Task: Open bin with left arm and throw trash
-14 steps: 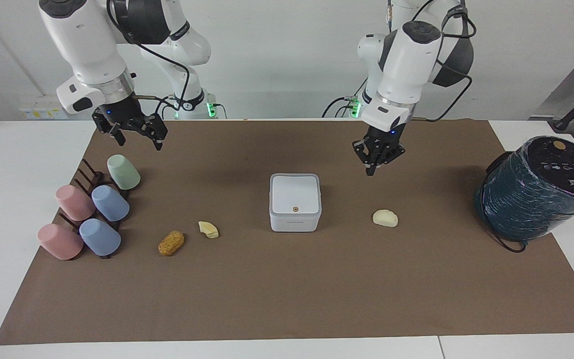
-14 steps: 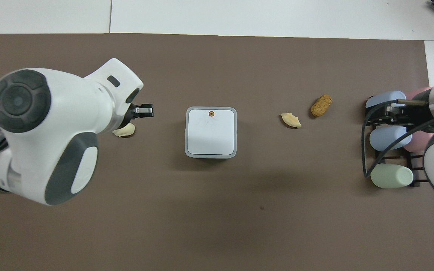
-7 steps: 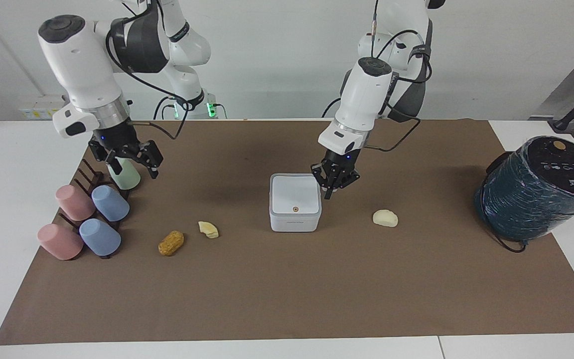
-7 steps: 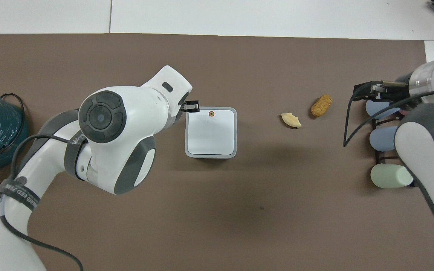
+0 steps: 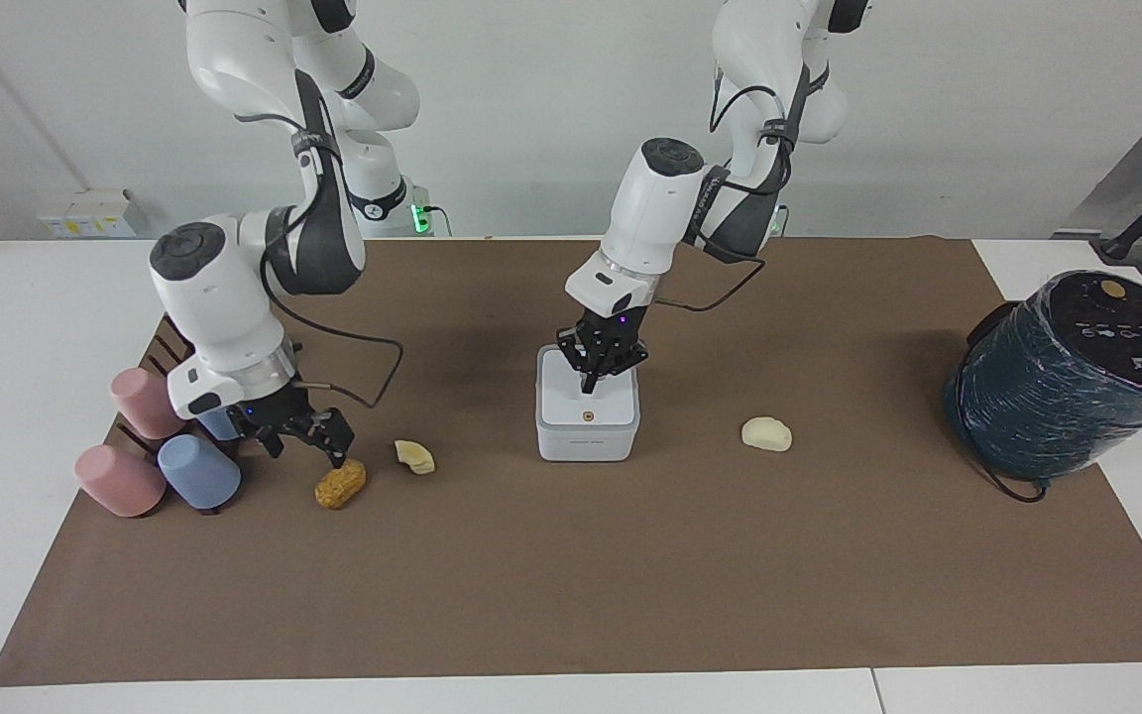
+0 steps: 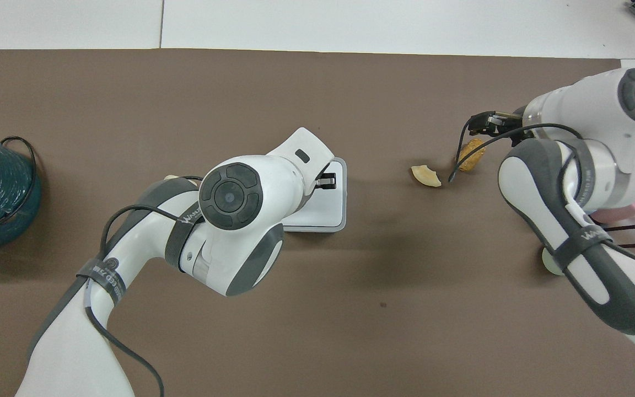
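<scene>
The white bin [image 5: 586, 428] stands mid-mat with its lid down and the orange dot showing. My left gripper [image 5: 593, 385] is shut, its tips over the lid on the side away from the robots. In the overhead view the left arm covers much of the bin [image 6: 335, 205], with the left gripper [image 6: 326, 181] over the lid. My right gripper [image 5: 305, 450] is open, well above the mat next to the golden-brown lump [image 5: 340, 484], also seen from overhead [image 6: 472, 155]. The pale yellow peel [image 5: 415, 456] lies beside it. The cream lump [image 5: 766, 434] lies toward the left arm's end.
A rack of pink and blue cups [image 5: 150, 451] stands at the right arm's end, close to the right gripper. The big dark-teal wrapped cylinder [image 5: 1072, 372] with a black cable stands at the left arm's end. A brown mat [image 5: 571, 595] covers the table.
My left gripper has moved from over the mat near the cream lump to the bin's lid. My right gripper has come down from above the cups toward the golden-brown lump.
</scene>
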Motion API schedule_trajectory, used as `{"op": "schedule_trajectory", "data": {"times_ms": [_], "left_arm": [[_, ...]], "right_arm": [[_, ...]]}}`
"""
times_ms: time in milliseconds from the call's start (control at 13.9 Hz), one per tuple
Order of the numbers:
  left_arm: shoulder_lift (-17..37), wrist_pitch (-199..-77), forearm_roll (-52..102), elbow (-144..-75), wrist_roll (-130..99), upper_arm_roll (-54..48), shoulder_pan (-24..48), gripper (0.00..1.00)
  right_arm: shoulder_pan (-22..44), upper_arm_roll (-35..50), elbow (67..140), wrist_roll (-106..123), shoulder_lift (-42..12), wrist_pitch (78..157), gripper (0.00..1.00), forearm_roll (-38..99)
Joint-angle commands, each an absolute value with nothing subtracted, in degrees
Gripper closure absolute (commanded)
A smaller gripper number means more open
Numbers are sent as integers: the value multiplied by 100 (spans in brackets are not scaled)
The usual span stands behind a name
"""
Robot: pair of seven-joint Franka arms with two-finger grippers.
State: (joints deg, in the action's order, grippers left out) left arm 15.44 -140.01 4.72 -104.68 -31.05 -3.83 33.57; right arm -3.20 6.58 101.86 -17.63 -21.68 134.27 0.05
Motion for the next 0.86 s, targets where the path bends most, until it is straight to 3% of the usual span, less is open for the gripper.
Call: {"op": "schedule_trajectory", "data": {"times_ms": [0, 144, 360, 504, 576, 648, 720, 792], "left_arm": [[1512, -14106, 562, -10590, -3111, -290, 3419, 100], [1582, -14133, 554, -10713, -3103, -290, 3437, 100], [1731, -14159, 536, -10749, -3094, -281, 3472, 100], [1775, -14194, 519, -10749, -3094, -281, 3533, 100], [1775, -14194, 519, -10758, -3094, -281, 3533, 100], [1801, -14186, 519, -10749, -3094, -273, 3533, 100], [1802, -14159, 510, -10697, -3094, -272, 3525, 100], [1802, -14116, 510, -10583, -3076, -264, 3490, 100]], "right_arm": [[-255, 677, 10643, -1942, -2241, 14166, 0, 9], [-246, 677, 10940, -1899, -2268, 14378, 0, 9], [-246, 677, 11486, -1715, -2224, 15308, 0, 9], [-246, 677, 11575, -1399, -2197, 15390, 0, 9], [-255, 668, 11575, -1215, -2197, 15390, 24, 9], [-264, 668, 11575, -987, -2189, 15381, 66, 0], [-272, 668, 11566, -802, -2180, 15381, 92, 0], [-272, 668, 11558, -687, -2075, 15268, 100, 0]]}}
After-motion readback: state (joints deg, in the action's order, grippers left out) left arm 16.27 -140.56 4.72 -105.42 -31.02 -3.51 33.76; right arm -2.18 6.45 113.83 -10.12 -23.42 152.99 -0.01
